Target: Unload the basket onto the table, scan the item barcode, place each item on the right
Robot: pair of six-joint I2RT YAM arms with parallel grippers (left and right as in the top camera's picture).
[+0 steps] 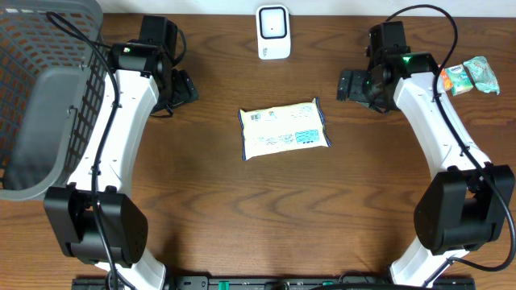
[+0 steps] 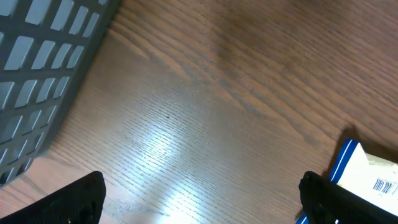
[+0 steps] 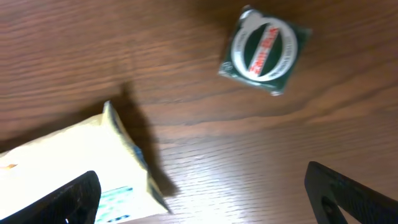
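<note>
Looks like a robotics lab bench dressed up as a shop checkout, not a real store. Two white-and-black robot arms, the left arm (image 1: 121, 121) and the right arm (image 1: 439, 121), stand at the near edge of a plain wood-grain table (image 1: 258, 217). The retail side of it: a grey plastic basket (image 1: 32, 48) at the left, a small white scanner (image 1: 273, 32) at the far edge, a barcoded pack (image 1: 284, 130) mid-table and a snack bag (image 1: 470, 77) off right.

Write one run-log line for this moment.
left hand: open, empty; right hand: open, empty; flat yellow-white plastic packet: on brown wooden table, untouched
</note>
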